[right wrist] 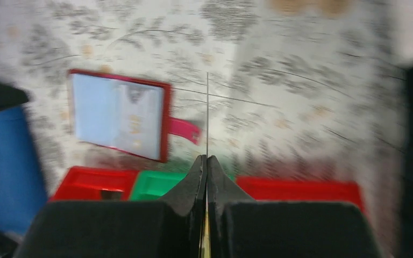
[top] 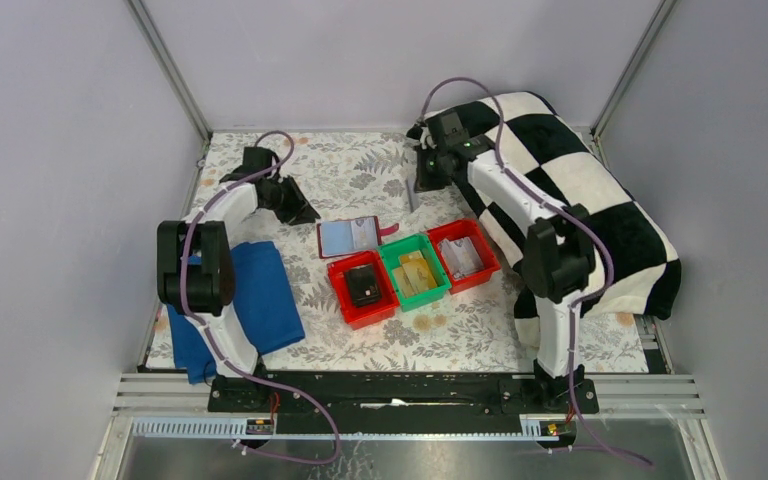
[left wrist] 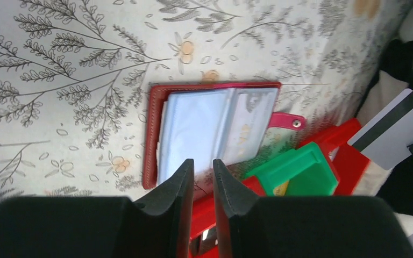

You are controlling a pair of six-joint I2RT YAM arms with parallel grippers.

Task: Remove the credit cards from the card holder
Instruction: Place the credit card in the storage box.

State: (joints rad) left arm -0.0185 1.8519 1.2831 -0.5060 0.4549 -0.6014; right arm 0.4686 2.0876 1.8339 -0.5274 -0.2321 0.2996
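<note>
The card holder (top: 348, 238) lies open on the floral cloth, dark red with pale blue pockets and a red strap tab (left wrist: 289, 120). It also shows in the right wrist view as the card holder (right wrist: 118, 113). My left gripper (top: 298, 208) hovers just left of it and above, with its jaws (left wrist: 203, 164) a little apart and nothing between them. My right gripper (top: 417, 182) is raised behind the bins. It is shut on a credit card, seen edge-on (right wrist: 207, 107). In the left wrist view this card (left wrist: 395, 131) is whitish with a black stripe.
Three small bins stand in a row running right from in front of the card holder. The red bin (top: 345, 300) holds a black boxy object, the green bin (top: 438, 262) holds yellow-tan items and the other red bin (top: 487, 250) holds pale cards. A blue cloth (top: 255, 300) lies left. A checkered blanket (top: 580, 190) covers the right.
</note>
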